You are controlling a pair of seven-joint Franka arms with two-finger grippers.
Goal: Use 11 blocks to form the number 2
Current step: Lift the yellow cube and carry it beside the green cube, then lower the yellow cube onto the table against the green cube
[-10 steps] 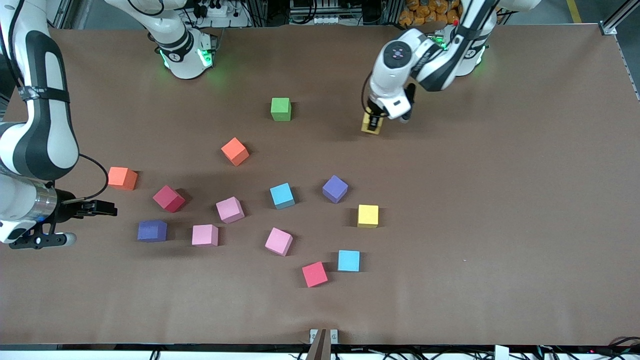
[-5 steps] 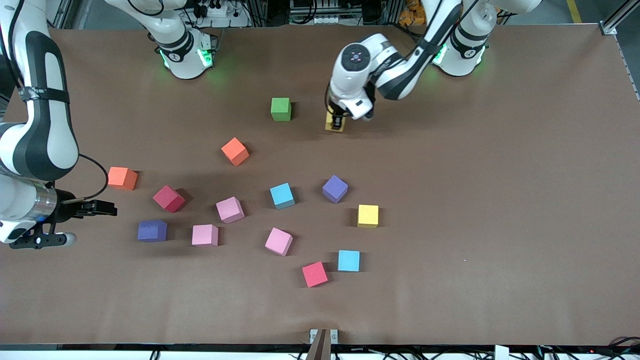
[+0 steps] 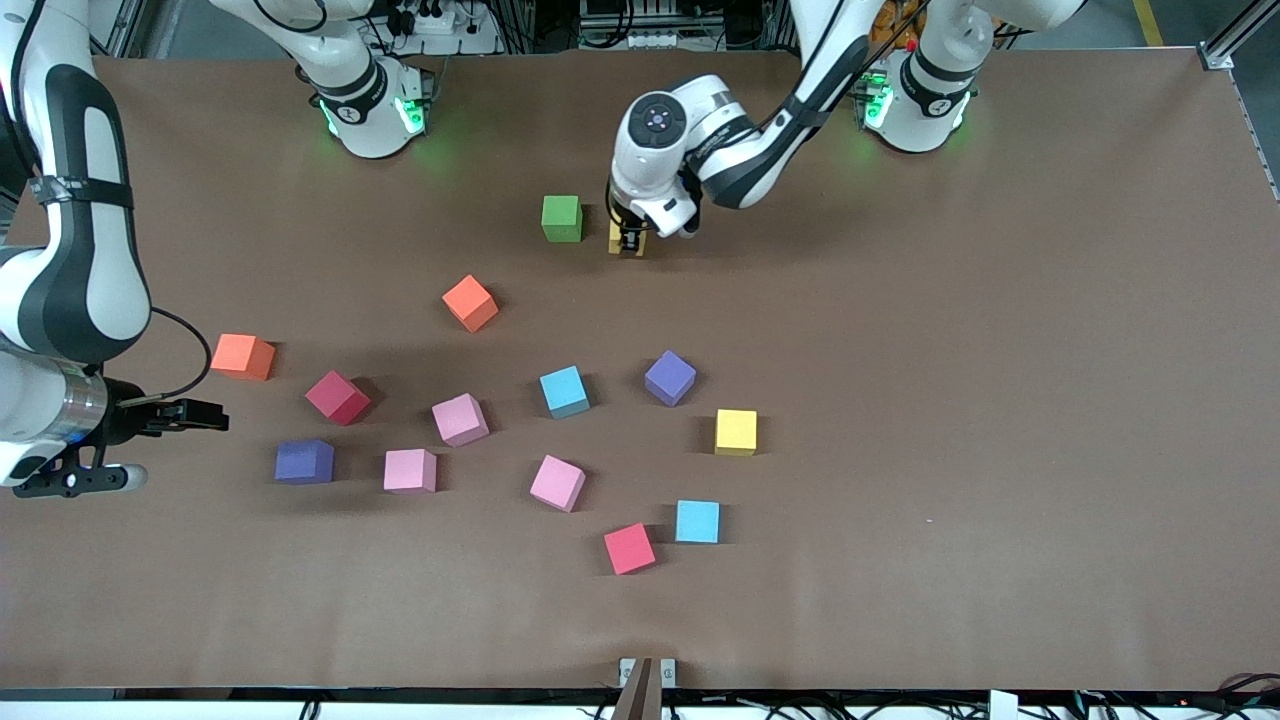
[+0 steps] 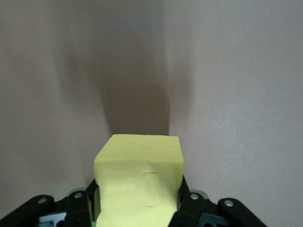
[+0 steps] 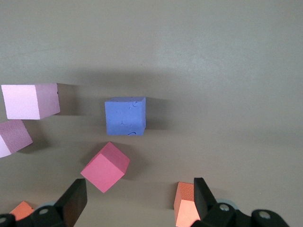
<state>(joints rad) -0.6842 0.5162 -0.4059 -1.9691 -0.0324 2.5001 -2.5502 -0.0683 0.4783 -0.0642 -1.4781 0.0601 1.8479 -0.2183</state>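
Observation:
My left gripper (image 3: 632,240) is shut on a yellow block (image 3: 616,238), low over the table right beside the green block (image 3: 562,218). The same yellow block (image 4: 139,182) fills the left wrist view between the jaws. My right gripper (image 3: 200,415) is open and empty, waiting at the right arm's end of the table near an orange block (image 3: 243,356). In the right wrist view I see a purple block (image 5: 125,116), a red block (image 5: 105,166) and that orange block (image 5: 185,205). Several loose blocks lie mid-table. No figure 2 is formed.
Loose blocks mid-table: another orange (image 3: 470,302), red (image 3: 337,397), purple (image 3: 304,461), pink (image 3: 460,419), pink (image 3: 410,470), pink (image 3: 557,483), light blue (image 3: 565,391), purple (image 3: 669,378), yellow (image 3: 736,432), light blue (image 3: 697,521), red (image 3: 629,548).
My left arm has carried the yellow block across the table toward the green block and now holds it beside it. The right arm has barely moved.

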